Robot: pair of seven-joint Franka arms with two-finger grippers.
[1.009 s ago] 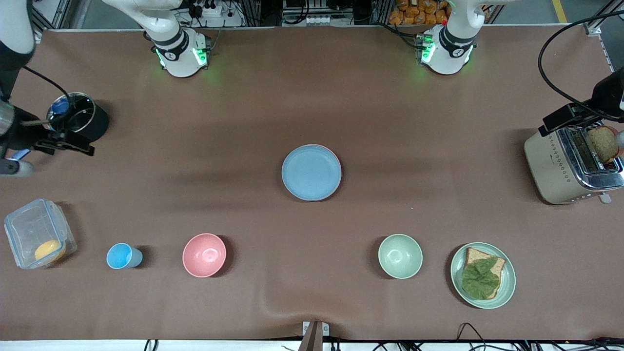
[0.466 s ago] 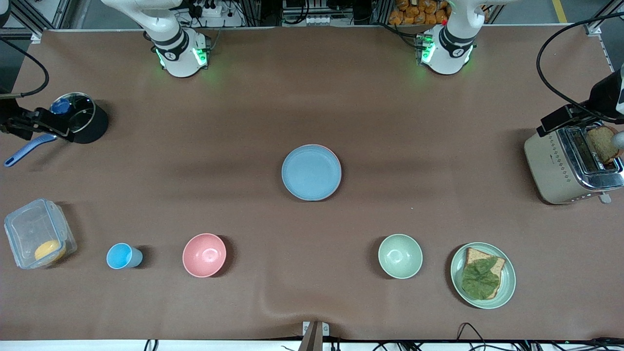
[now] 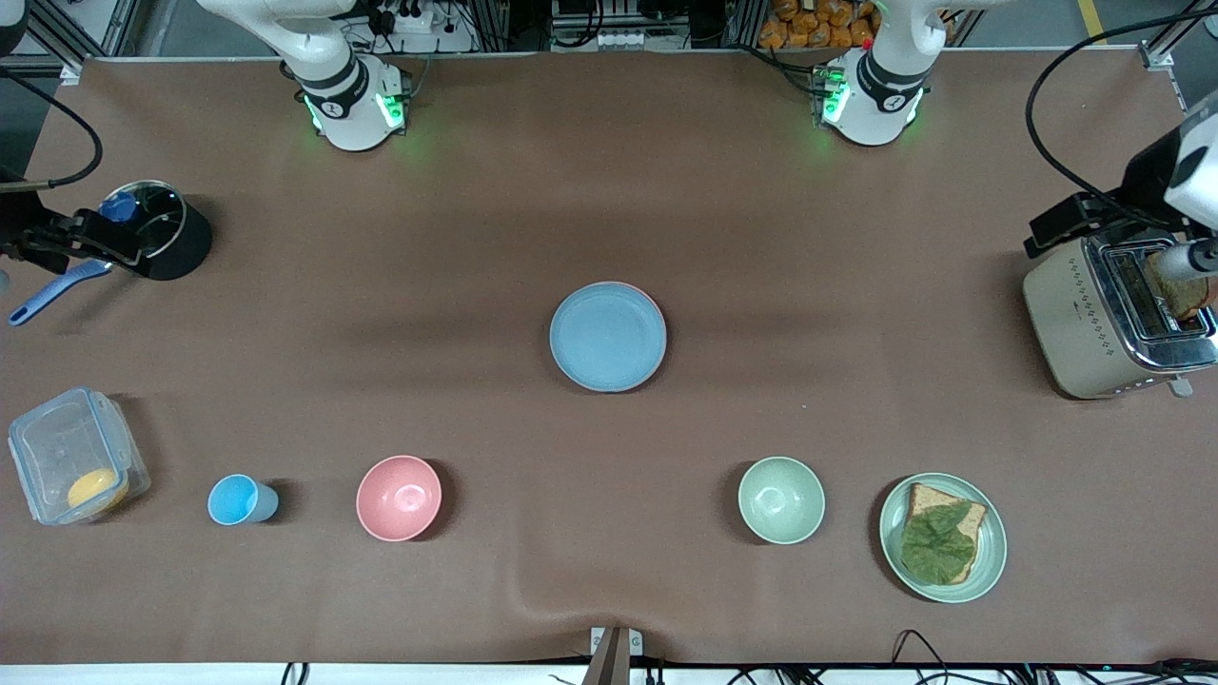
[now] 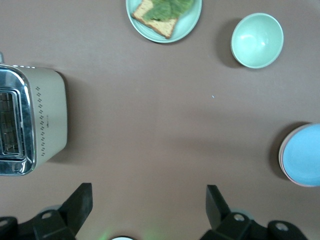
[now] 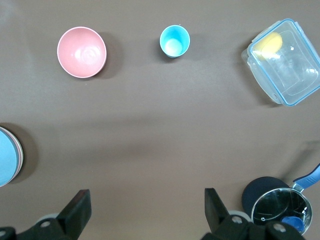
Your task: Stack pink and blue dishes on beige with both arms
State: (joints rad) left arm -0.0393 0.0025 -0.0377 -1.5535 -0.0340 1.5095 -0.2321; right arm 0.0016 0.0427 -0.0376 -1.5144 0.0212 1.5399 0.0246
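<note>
Both arms have pulled out to the worktop ends, left end effector [image 4: 145,210] by the toaster [image 3: 1118,319] and right end effector [image 5: 145,212] by the black pot [image 3: 157,228] both wide open and empty, blue plate [image 3: 607,336] topping the mid-worktop stack, so I'd call it done and just retract clear.

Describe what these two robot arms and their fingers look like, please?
Both arms are glossy white with black bands at the joints. The left arm and right arm each rise from a round base that glows green at the sides. Black cables loop near both ends of the table. The left gripper and right gripper are matte black, each with two blocky, wedge-shaped fingers.
</note>
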